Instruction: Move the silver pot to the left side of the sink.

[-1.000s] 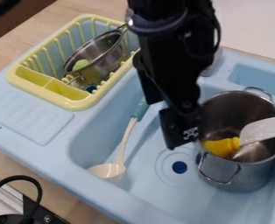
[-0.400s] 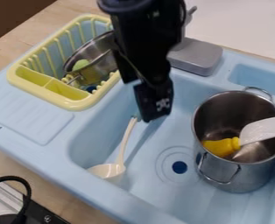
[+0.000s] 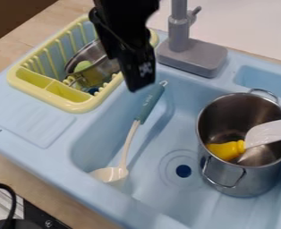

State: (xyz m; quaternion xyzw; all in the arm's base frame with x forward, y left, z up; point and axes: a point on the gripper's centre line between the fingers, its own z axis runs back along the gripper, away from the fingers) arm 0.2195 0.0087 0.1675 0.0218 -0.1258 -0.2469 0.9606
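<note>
Hand (image 3: 140,84) farther from pot (image 3: 256,179), seemingly empty

Yellow dish rack (image 3: 76,107) stands at far left, metal pan (image 3: 98,53) inside. White ladle (image 3: 114,174) lies nearer. Grey faucet (image 3: 193,56) stands right of rack.

No word, number or sign can be read. The ladle (image 3: 129,142) has faint pale print on its teal handle (image 3: 149,103), too small to decipher; the black claw (image 3: 140,83) bears an illegible white mark.
</note>
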